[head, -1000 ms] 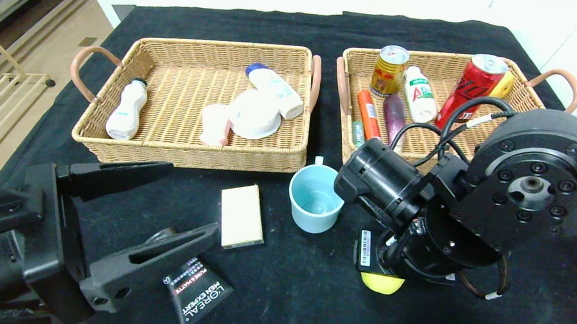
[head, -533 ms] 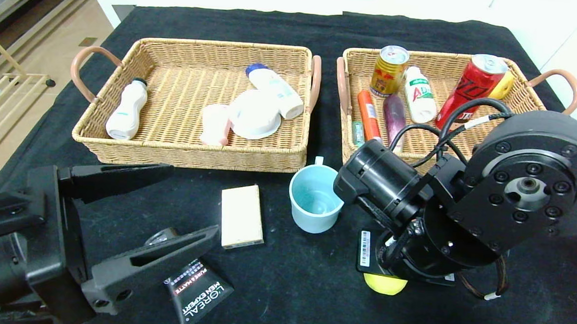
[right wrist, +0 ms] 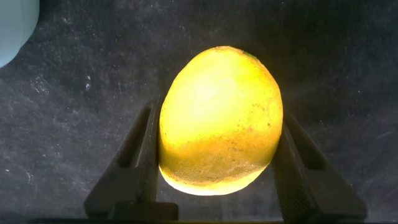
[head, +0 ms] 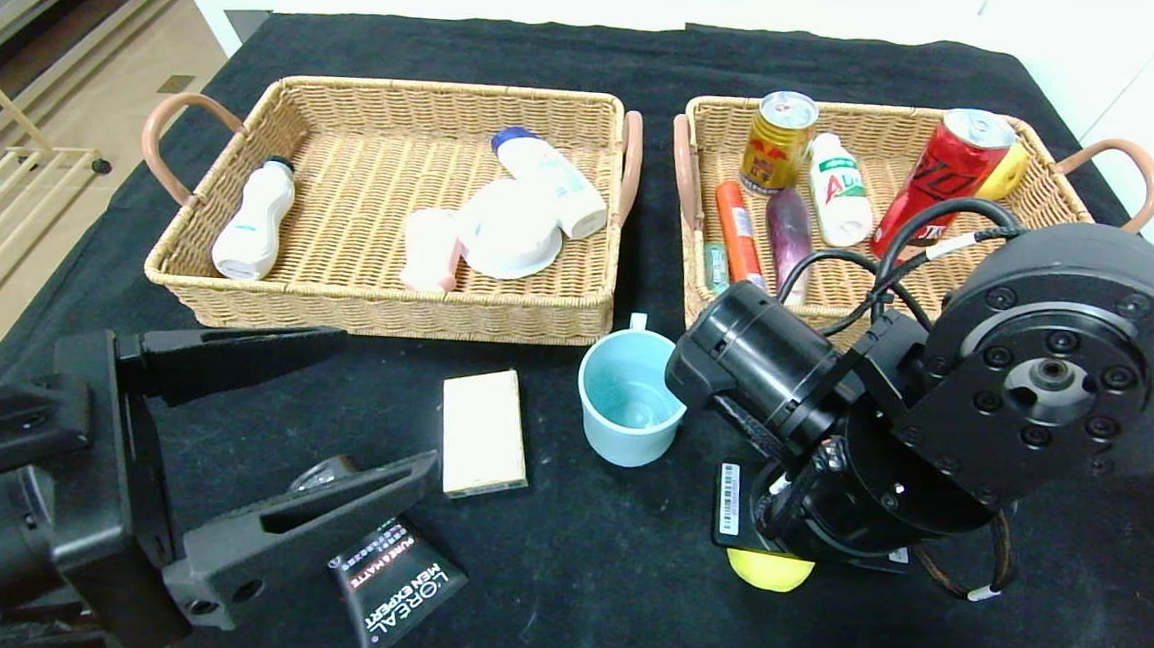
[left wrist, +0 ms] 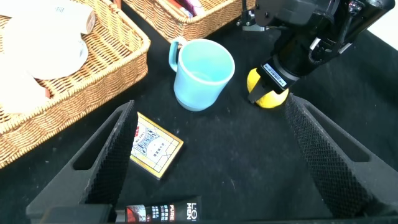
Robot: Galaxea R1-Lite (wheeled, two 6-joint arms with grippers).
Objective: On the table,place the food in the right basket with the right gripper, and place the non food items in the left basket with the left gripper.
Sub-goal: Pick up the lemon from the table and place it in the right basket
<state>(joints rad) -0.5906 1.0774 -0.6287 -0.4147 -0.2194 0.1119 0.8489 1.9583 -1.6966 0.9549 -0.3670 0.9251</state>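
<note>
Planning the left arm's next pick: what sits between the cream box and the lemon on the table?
The light blue mug stands between the cream box and the lemon, shown in the left wrist view; the right pincer is clamped on the lemon.

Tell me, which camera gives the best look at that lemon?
The right wrist view: the lemon fills the picture, the right gripper shut on it. The head view shows only a yellow sliver under the arm; the left wrist view shows it small, partly hidden.

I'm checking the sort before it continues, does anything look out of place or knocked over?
Nothing spilled or damaged. The tall red drink can leans tilted against the tan wicker right basket, not upright. The right gripper is clamped on the yellow lemon on the black table; the left gripper hovers open.
</note>
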